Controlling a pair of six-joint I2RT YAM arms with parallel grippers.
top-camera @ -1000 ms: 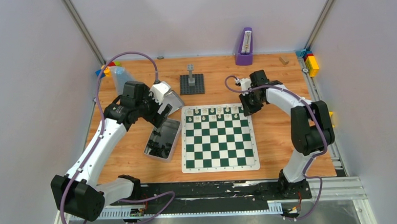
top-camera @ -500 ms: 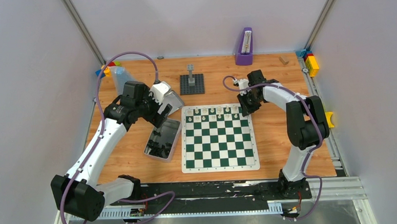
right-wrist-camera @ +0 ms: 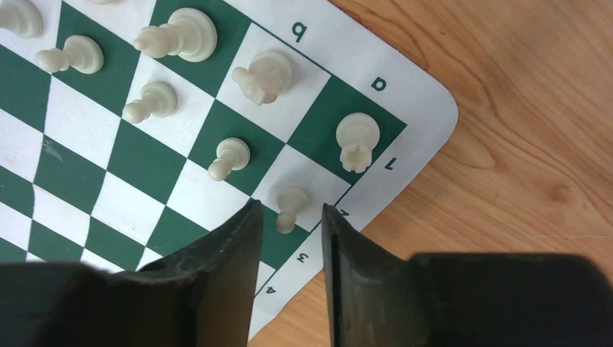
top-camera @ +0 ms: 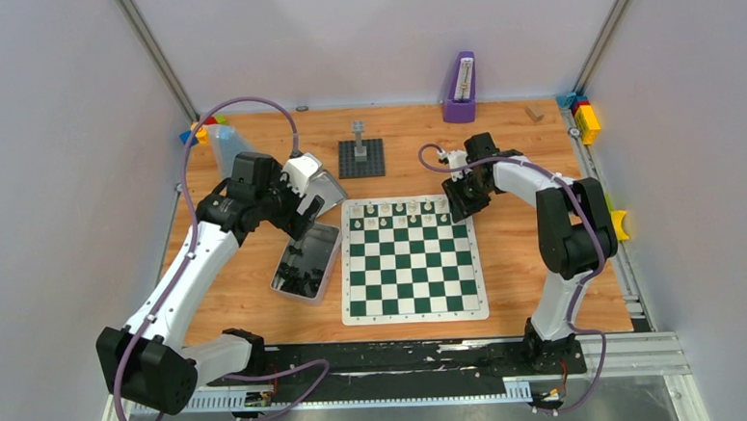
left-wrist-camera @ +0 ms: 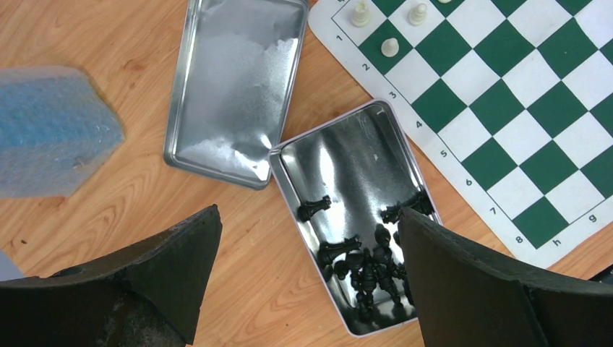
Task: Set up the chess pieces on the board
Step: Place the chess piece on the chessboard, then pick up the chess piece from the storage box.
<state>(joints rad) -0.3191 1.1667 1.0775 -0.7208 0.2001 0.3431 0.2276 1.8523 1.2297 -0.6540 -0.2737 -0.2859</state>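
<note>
board (left-wrist-camera: 477,199) border — numbers 1–8, letters g, h

Bright, even overhead light leaves only faint, soft shadows on the wooden surface (top-camera: 508,271). Glare whitens the tin lid (left-wrist-camera: 231,87), and the near fingers (right-wrist-camera: 217,289) look dark and blurred.

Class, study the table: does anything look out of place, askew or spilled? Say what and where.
Nothing is spilled or damaged. The black chess pieces lie tumbled in a heap in the open tin, and its lid lies askew beside it. The white pieces stand upright on the board.
</note>
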